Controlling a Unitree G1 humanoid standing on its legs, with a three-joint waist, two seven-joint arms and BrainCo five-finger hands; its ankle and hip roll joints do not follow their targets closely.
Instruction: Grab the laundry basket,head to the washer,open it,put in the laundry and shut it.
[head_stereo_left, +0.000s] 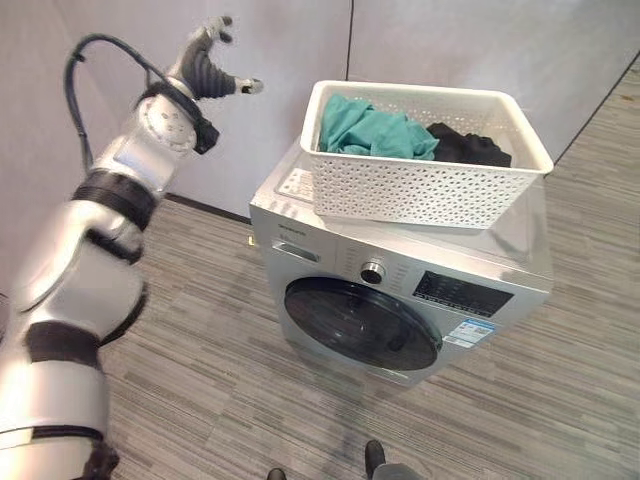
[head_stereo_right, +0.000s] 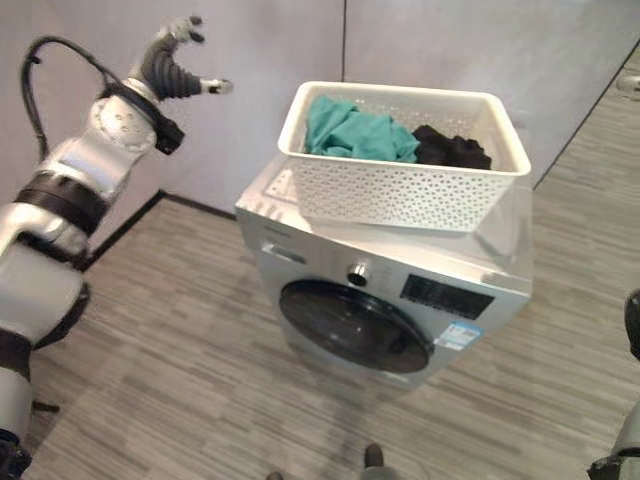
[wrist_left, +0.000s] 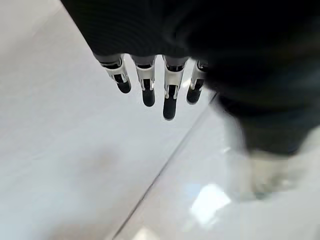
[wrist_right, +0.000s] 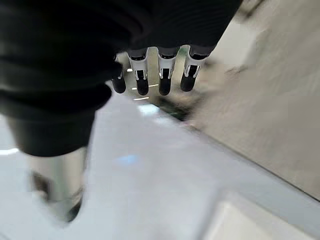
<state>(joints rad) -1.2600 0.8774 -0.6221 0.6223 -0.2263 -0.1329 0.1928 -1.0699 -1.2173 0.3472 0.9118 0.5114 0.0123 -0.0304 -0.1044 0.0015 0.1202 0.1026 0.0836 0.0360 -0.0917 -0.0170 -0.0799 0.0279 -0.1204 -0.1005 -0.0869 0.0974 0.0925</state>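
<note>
Currently, in the left eye view, I see the white laundry basket (head_stereo_left: 425, 165) resting on top of the washer (head_stereo_left: 400, 290), tilted slightly, with a teal garment (head_stereo_left: 375, 130) and a dark garment (head_stereo_left: 470, 148) lying inside it side by side. The washer's round door (head_stereo_left: 362, 322) is closed, and a control knob (head_stereo_left: 372, 271) sits above it. My left hand (head_stereo_left: 210, 65) is raised high beside the grey wall panel (head_stereo_left: 280, 60), well apart from the basket, fingers relaxed and spread, holding nothing. In the right eye view, the same layout appears: basket on the washer, left hand up near the wall, striped wood-look floor (head_stereo_right: 180, 340) around the machine. In the left wrist view, the left hand's fingers (wrist_left: 148, 90) extend straight, apart from one another, against a pale surface. In the right wrist view, my right hand (wrist_right: 150, 75) shows its fingers hanging straight in a row, grasping nothing, above a pale glossy surface.
</note>
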